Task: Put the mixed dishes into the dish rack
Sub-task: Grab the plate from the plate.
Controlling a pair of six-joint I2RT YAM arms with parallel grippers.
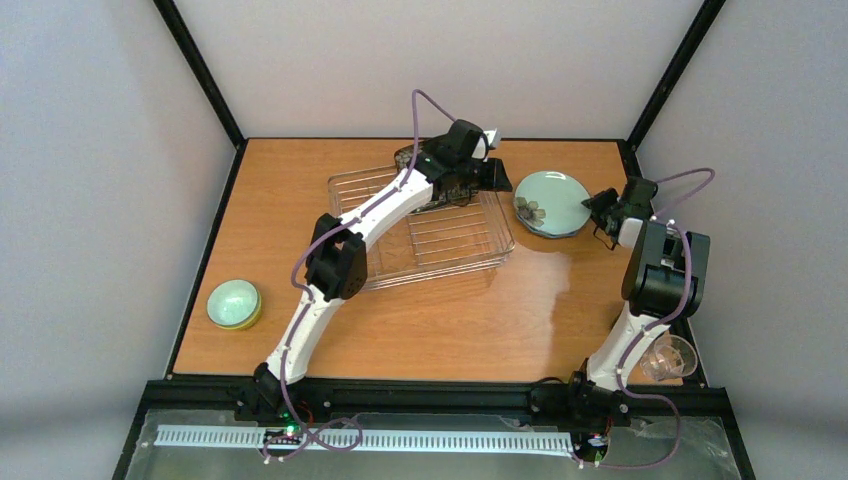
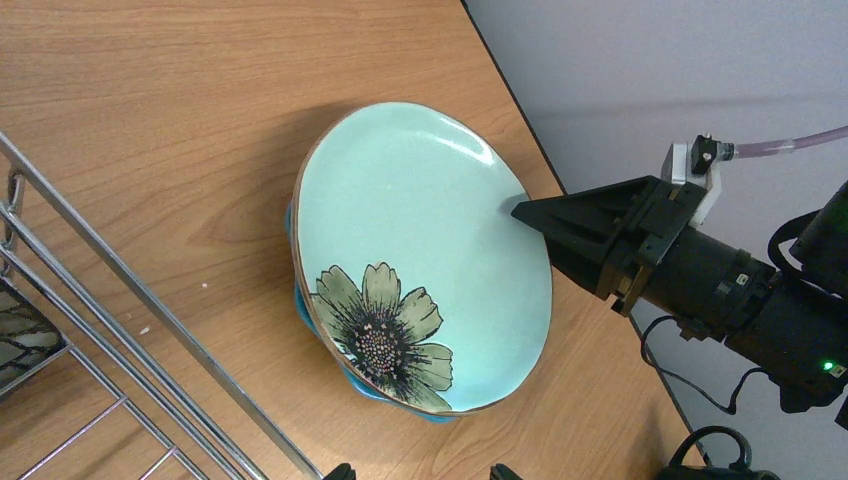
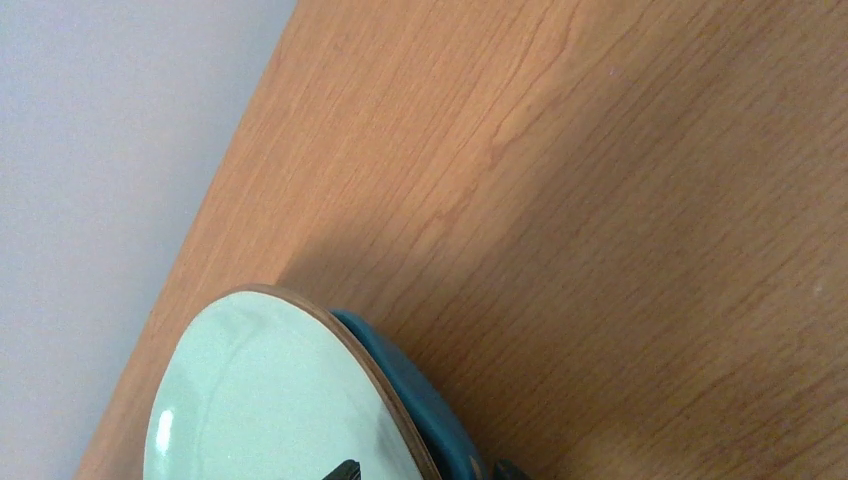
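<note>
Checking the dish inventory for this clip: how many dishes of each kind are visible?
Plates: 3 – mint plate, blue plate beneath, black floral plate in rack.
Bowls: 2 – mint bowl, yellow-green bowl, stacked.
Glass cup: 1.
Total: 6.

even, bright overhead light; soft glare on the table [image 1: 560, 275]; right wrist view seems slightly soft.

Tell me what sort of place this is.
Likely a robot test cell, not a kitchen: wooden table boxed by plain grey panels, two arms bolted at its near edge, a dish rack.
</note>
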